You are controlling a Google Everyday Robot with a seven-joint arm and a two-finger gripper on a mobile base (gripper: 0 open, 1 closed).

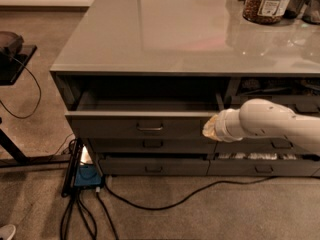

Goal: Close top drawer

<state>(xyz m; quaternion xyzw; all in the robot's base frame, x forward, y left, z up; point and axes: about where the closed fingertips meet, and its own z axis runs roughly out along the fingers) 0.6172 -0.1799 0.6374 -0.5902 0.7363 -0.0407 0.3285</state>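
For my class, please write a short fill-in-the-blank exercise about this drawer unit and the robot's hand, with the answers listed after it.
1. The top drawer is partly ___, so its dark inside shows.
2. The hand is at the right-hand end of that drawer's ___ panel, level with its handle.
3. A jar with brown contents stands on the grey ___ above the drawers.

Missing words: open; front; countertop
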